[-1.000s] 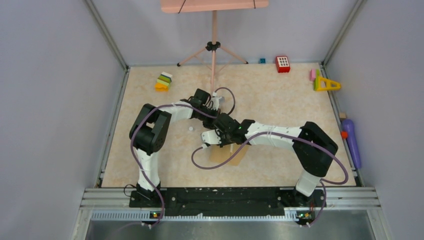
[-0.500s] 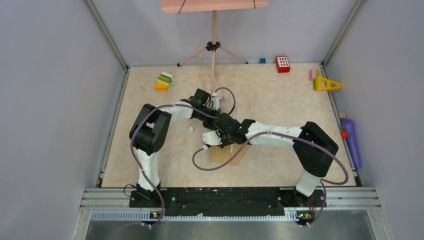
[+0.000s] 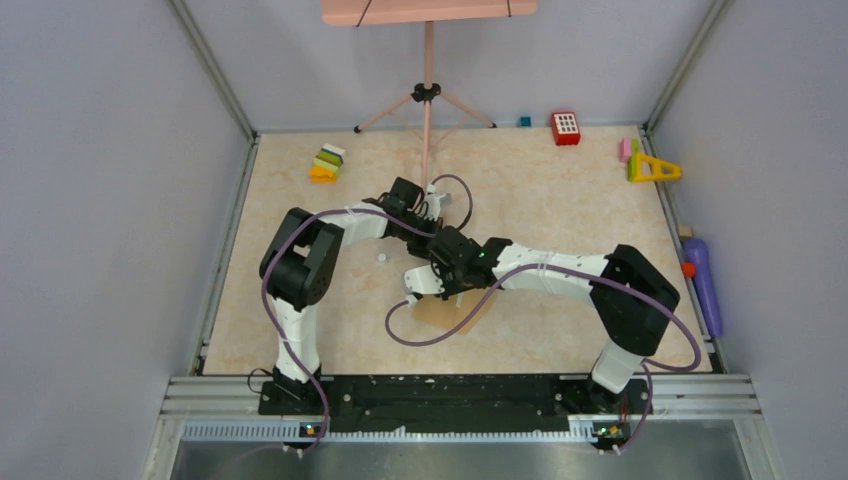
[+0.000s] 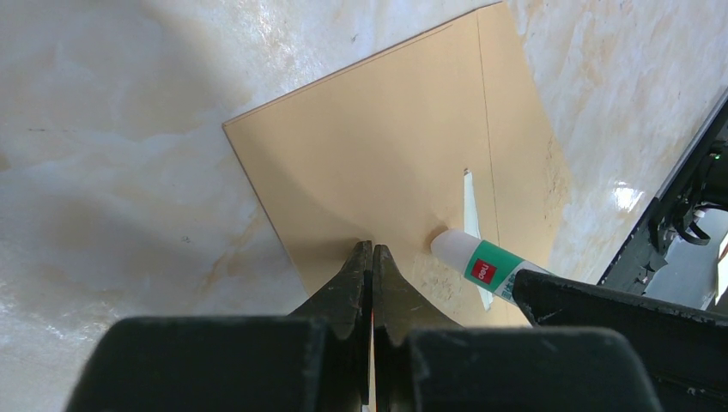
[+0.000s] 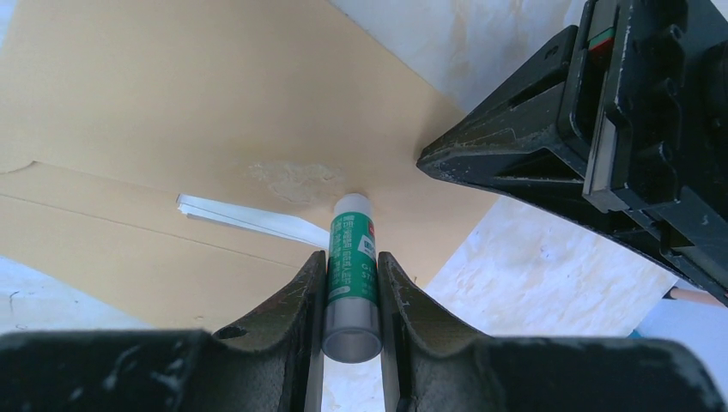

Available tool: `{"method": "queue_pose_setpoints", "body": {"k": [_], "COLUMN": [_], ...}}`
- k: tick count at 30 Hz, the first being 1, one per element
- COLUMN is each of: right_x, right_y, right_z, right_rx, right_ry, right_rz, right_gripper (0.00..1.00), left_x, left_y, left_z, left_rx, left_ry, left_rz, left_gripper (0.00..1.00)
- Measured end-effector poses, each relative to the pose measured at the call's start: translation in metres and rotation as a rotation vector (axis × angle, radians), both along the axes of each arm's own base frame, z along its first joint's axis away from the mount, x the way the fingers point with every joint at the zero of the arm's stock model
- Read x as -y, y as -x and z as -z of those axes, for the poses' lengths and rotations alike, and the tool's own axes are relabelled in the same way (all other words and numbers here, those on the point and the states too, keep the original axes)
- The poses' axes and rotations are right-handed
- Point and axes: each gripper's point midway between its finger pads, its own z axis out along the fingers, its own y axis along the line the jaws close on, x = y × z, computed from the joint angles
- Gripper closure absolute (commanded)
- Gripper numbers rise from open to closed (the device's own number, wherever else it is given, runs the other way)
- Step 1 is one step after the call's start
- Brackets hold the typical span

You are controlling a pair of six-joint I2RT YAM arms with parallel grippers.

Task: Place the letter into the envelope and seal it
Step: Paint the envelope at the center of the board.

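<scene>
Top view: shows the envelope (image 3: pixel 452 312) flat on the marbled table (image 3: pixel 560 200), near the middle, partly covered by the right arm (image 3: pixel 545 270) and a looping purple cable (image 3: pixel 420 336). Shows the left arm (image 3: pixel 345 222) reaching in from the far left, so that both wrists meet just above the brown paper. Leaves both sets of jaws too small to read.

Left wrist view: looks down on the left gripper (image 4: pixel 371 257), pressed fully together with only thin paper between, tips pinching the near edge of the envelope (image 4: pixel 378 146). Finds a glue stick (image 4: pixel 476 264), white with a green label, just right of those tips, nose touching the paper. Picks out a thin white strip (image 4: pixel 470 206) along a seam beside the nose; cannot tell whether it is the letter.

Right wrist view: shows the right gripper (image 5: pixel 352 257) clamped on the glue stick (image 5: pixel 352 225), nose down on the envelope (image 5: pixel 172 86) next to a dull smear (image 5: pixel 292 180). Places the white strip (image 5: pixel 245 219) just left of the stick, and the left gripper (image 5: pixel 429 161) at the right, tip on the paper's edge.
</scene>
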Motion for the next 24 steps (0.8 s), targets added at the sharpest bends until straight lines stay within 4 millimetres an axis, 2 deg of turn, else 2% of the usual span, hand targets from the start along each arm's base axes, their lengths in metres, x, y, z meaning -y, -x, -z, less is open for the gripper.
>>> {"method": "queue_pose_setpoints", "body": {"k": [24], "right_x": [-0.02], "right_y": [0.021], "right_z": [-0.001], "right_rx": [-0.07], "right_ry": [-0.052], "right_rz": [-0.068], "right_gripper": [1.0], "left_x": [0.004], "left_y": [0.0], "left_z": [0.0], "left_rx": [0.016], "left_ry": [-0.004], "left_rz": [0.006], "left_gripper": [1.0]}}
